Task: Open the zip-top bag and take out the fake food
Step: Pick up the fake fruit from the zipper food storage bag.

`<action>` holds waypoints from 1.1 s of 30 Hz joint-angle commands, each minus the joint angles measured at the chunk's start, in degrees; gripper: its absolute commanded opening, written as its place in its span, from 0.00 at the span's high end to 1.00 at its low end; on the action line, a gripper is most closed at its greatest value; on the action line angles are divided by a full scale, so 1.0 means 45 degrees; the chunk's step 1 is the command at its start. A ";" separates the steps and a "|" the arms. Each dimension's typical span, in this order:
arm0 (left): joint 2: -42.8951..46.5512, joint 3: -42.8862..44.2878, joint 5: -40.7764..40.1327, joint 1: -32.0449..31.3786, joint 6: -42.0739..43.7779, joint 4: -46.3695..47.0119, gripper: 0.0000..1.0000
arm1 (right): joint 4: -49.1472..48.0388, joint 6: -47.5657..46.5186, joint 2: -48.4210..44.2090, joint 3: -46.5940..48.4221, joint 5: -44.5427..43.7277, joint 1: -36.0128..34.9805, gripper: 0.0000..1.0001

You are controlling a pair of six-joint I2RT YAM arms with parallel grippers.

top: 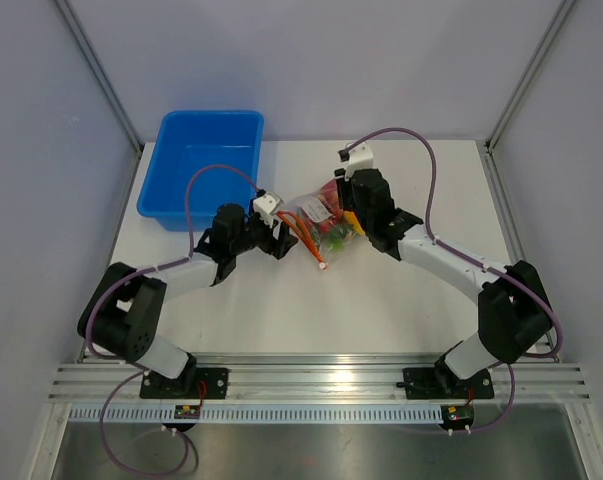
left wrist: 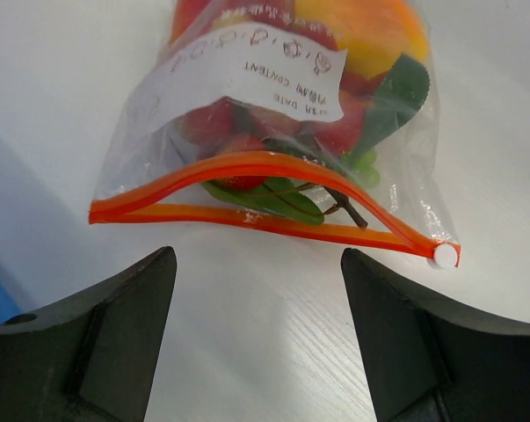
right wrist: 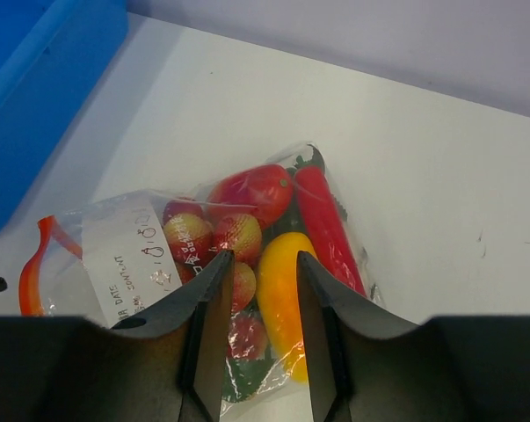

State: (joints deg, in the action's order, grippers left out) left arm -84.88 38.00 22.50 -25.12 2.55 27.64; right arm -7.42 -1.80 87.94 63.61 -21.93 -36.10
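1. Zip-top bag (top: 316, 212) lies mid-table on the white table (top: 401, 290), squarely between the two arms, with its mouth pointing to seven o'clock in the top view.
2. Blue tub (top: 211, 117) sits at ten o'clock from the bag, well apart, and none of the food shows in it.
3. Right gripper (right wrist: 265, 259) comes in from three o'clock. Its fingers are part open above the bag's bulging rear end, and it is not yet holding the bag.
4. Left gripper (left wrist: 257, 264) waits at eight o'clock, just short of the mouth, fingers spread wide and nothing between them.
5. Fake food (right wrist: 256, 189), with red pieces, a yellow pepper and green bits, is all packed inside the plastic. So the removal half of the job is not yet begun.
6. Orange zip strip (left wrist: 247, 164) gapes: the upper lip arches away from the lower, and they meet only at the corners. By the look of it, the opening step is done.
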 commanded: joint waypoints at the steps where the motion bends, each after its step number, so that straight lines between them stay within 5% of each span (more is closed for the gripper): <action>1: -0.0765 0.0813 0.0742 -0.0022 0.0080 -0.0457 0.22 | -0.0461 0.0323 -0.0011 0.0531 -0.0322 0.0325 0.59; 14: -0.2934 0.2317 0.0547 -0.0626 -0.1035 -0.0771 0.20 | 0.1295 0.2666 0.1842 0.2051 0.1924 0.2259 0.57; 21: -0.3266 0.2552 0.0196 -0.1408 -0.0839 -0.0849 0.18 | 0.2508 0.2881 0.3893 0.3734 0.2783 0.2318 0.56; 33: -0.3540 0.3060 -0.0645 -0.1800 -0.0741 -0.1142 0.18 | 0.2645 0.3818 0.4910 0.3695 0.4073 0.2299 0.64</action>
State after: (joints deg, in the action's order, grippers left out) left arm -100.60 49.39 21.85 -32.97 -1.32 21.21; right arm 4.43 13.26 109.03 78.32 -6.70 -25.61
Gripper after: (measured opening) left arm 0.819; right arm 0.378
